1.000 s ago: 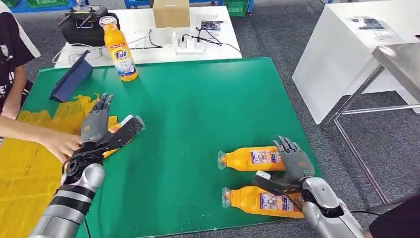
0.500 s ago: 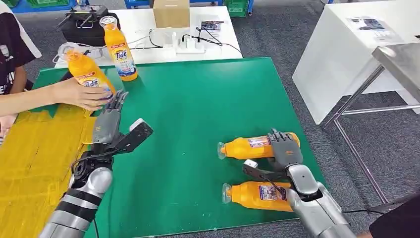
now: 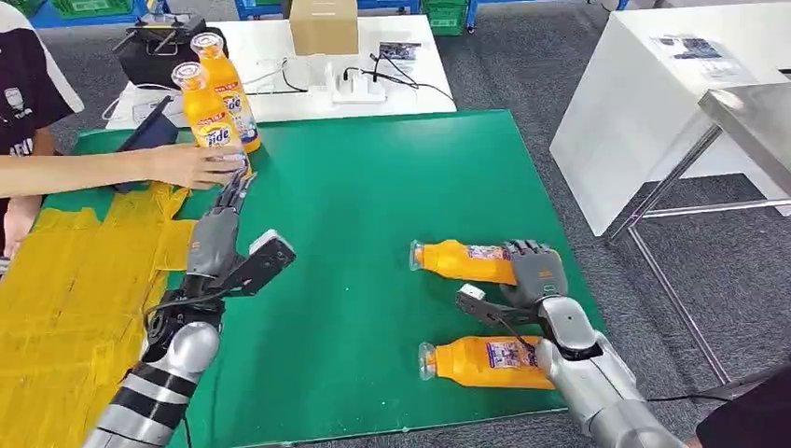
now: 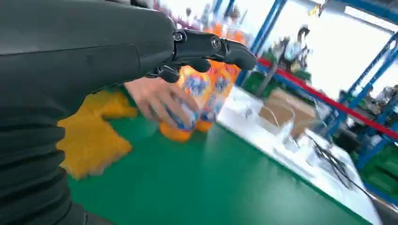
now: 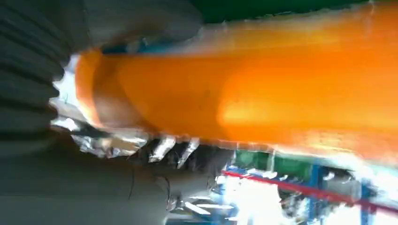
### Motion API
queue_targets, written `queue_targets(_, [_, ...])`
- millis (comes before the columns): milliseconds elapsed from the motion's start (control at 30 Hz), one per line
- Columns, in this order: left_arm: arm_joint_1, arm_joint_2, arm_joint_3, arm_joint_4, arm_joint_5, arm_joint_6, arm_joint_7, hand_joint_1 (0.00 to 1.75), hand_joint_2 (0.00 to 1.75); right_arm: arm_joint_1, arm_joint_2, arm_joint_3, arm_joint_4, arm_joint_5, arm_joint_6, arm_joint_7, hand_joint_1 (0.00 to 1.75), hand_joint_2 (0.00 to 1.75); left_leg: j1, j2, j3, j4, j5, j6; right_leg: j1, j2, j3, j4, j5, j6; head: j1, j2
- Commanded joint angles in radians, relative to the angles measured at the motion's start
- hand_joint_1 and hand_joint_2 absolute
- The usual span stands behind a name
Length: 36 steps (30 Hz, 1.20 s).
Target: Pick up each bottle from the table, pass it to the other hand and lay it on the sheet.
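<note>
Nearest me, by the front right corner of the green tabletop [image 3: 373, 233], I see an orange plastic bottle with a blue-and-white label [image 3: 490, 362] lying on its side, untouched. Just beyond it my right hand [image 3: 534, 275] has its fingers wrapped over a second orange bottle lying on its side [image 3: 462, 261], close to the right edge. My left hand [image 3: 224, 247] hangs over the tabletop's left part beside the crumpled yellow sheet [image 3: 65, 289], fingers straight and apart, holding nothing. At the far left corner a person's hand [image 3: 198, 165] grips an upright orange bottle [image 3: 209, 114], touching another upright orange bottle behind it [image 3: 227, 75].
</note>
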Motion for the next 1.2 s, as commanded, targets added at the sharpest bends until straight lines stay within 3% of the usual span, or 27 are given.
queue_targets(33, [0.077,0.026,-0.014,-0.143,0.064,-0.043,-0.010,0.00,1.75,0.098,0.121,-0.088,-0.281,-0.013,-0.082,0.023,1.75,1.75,0.001,0.006,0.002,0.002,-0.005,-0.002,0.001,0.004,0.001,0.002,-0.003,-0.004,-0.001,0.000])
queue_targets(200, [0.075,0.025,-0.014,-0.142,0.064,-0.044,-0.009,0.00,1.75,0.102,0.116,-0.092,-0.281,-0.013,-0.083,0.023,1.75,1.75,0.001,0.002,0.001,0.003,-0.004,-0.001,0.002,0.001,0.000,0.001,-0.004,-0.004,-0.001,0.000])
queue_targets(300, [0.118,0.017,-0.007,-0.191,0.230,-0.141,-0.068,0.00,1.75,0.174,0.208,-0.139,-0.481,-0.126,-0.278,-0.078,1.75,1.75,0.000,0.002,-0.005,0.000,-0.001,0.000,0.000,0.001,-0.005,0.000,-0.002,-0.002,0.000,0.000])
queue_targets(467, [0.152,0.023,-0.024,-0.229,0.343,-0.182,-0.098,0.00,1.75,0.235,0.261,-0.102,-0.665,-0.212,-0.326,-0.124,1.75,1.75,0.000,0.004,-0.003,0.003,-0.006,-0.001,0.001,0.003,-0.004,0.003,-0.005,-0.004,0.000,0.000])
queue_targets(567, [0.158,0.026,-0.031,-0.240,0.404,-0.203,-0.104,0.00,1.75,0.233,0.261,-0.048,-0.688,-0.365,-0.256,-0.202,1.75,1.75,0.000,0.004,-0.004,0.001,-0.003,-0.001,0.001,0.001,-0.006,0.002,-0.003,-0.003,-0.001,0.000])
queue_targets(600, [0.156,0.027,-0.036,-0.239,0.425,-0.213,-0.107,0.00,1.75,0.228,0.265,-0.023,-0.689,-0.484,-0.178,-0.254,1.75,1.75,0.001,0.004,-0.002,0.003,-0.005,-0.002,0.001,0.001,-0.003,0.003,-0.005,-0.005,-0.001,0.000])
queue_targets(767, [0.135,0.022,-0.060,-0.216,0.582,-0.310,-0.143,0.00,1.75,0.182,0.304,0.060,-0.625,-0.780,0.064,-0.388,1.75,1.75,0.001,0.006,-0.003,0.002,-0.005,-0.002,0.002,0.004,-0.005,0.001,-0.004,-0.005,0.000,0.000])
queue_targets(967, [0.130,0.012,-0.084,-0.223,0.662,-0.343,-0.158,0.00,1.75,0.140,0.324,0.115,-0.540,-0.828,0.138,-0.414,1.75,1.75,0.001,0.002,-0.006,0.000,-0.002,-0.002,0.001,0.001,-0.011,0.000,-0.002,-0.004,0.000,0.000])
queue_targets(1200, [0.142,0.014,-0.105,-0.291,0.750,-0.351,-0.179,0.00,1.75,0.100,0.364,0.218,-0.366,-0.834,0.199,-0.410,1.75,1.75,0.002,0.005,-0.003,0.000,-0.004,-0.002,0.002,0.004,-0.005,0.000,-0.003,-0.005,0.000,0.000])
